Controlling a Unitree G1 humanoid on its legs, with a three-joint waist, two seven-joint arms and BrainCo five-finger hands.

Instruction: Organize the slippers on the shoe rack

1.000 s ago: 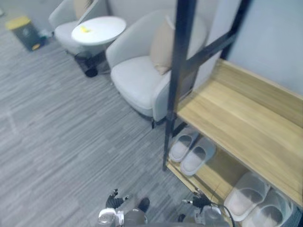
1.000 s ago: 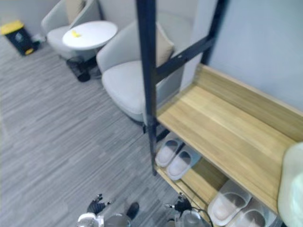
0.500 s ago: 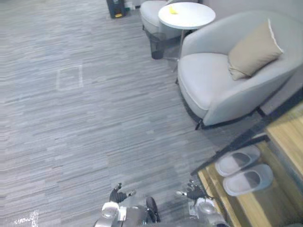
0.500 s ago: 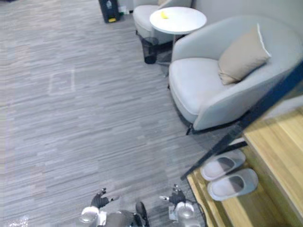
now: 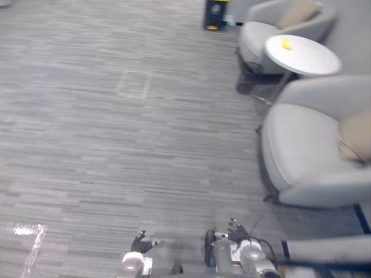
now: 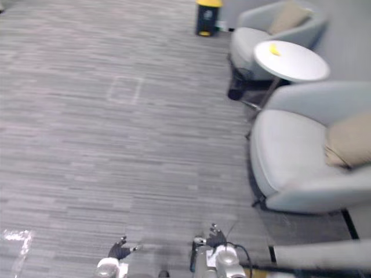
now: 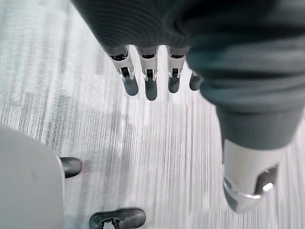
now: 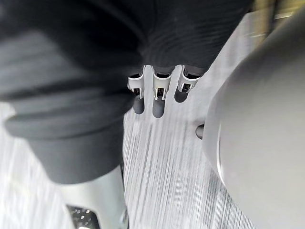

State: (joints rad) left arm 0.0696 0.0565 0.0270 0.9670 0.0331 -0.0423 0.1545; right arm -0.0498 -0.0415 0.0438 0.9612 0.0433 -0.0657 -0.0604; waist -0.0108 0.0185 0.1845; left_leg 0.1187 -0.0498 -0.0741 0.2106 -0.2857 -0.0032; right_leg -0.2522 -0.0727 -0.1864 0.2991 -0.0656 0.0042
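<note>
A dark bar, seemingly of the black-framed shoe rack [image 5: 360, 219], crosses the lower right corner. At the bottom edge the left hand [image 5: 140, 243] and right hand [image 5: 235, 231] hang empty, fingers straight and relaxed, over grey striped carpet [image 5: 145, 145]. A pale grey upholstered armchair [image 5: 301, 156] sits at the right.

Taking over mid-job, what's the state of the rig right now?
Left hand: open, empty, hanging low over the grey carpet.
Right hand: open, empty, also low over the carpet.
Slippers: a second ago two pairs sat on the rack's lower shelf. The head camera has since swung away toward the near armchair and round table.
Done: cannot be judged from here.
Left: probably keep turning left, away from the rack.
</note>
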